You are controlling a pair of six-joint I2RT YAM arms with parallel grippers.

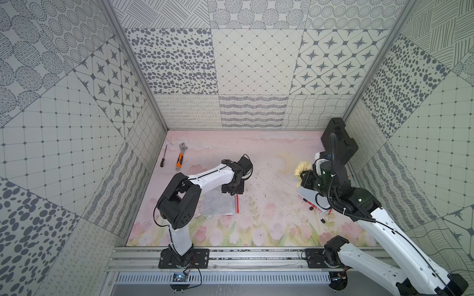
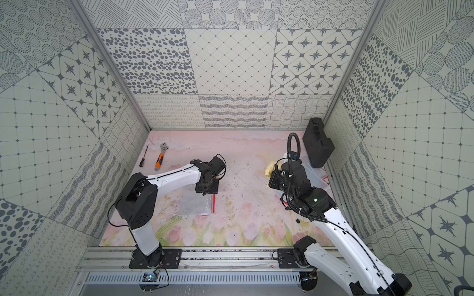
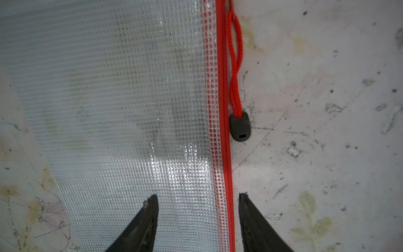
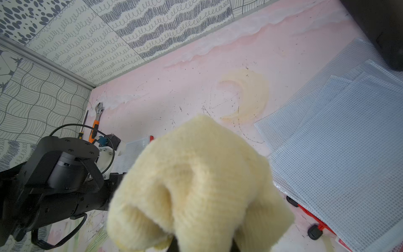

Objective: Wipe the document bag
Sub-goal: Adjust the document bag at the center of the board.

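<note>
Centre of both top views, a little below the middle: clear mesh-reinforced plastic document bag (image 1: 218,206) lies flat on the pink flower-print mat (image 1: 269,223), with its red zipper edge (image 1: 237,203) on the right side. I have the left gripper (image 1: 232,191) pointing down over the bag's upper right corner. Left wrist view: its jaws stand apart and straddle the zipper. One fingertip (image 3: 152,205) is over the mesh, the other over bare mat just beside the zip. I cannot tell whether the tips touch down. A red cord pull with dark grey tab (image 3: 239,127) lies on the mat just beside the zipper.

Right of centre in the top views: right gripper (image 1: 304,179) above the mat, well apart from the document bag. A pale yellow fleecy cloth (image 4: 196,185) is bunched at its front. It fills much of the right wrist view and hides the fingers. I note the jaws as closed, clamped on the cloth. Under that arm lies a stack of similar mesh bags (image 4: 338,141), overlapping, with red trim at one edge.

Upper right corner of the mat: black plastic case (image 1: 338,143). Upper left corner: orange-handled adjustable wrench (image 1: 180,159) and thin dark-handled screwdriver (image 1: 163,156), near each other, not touching. The mat is scuffed and speckled with dark marks.
</note>
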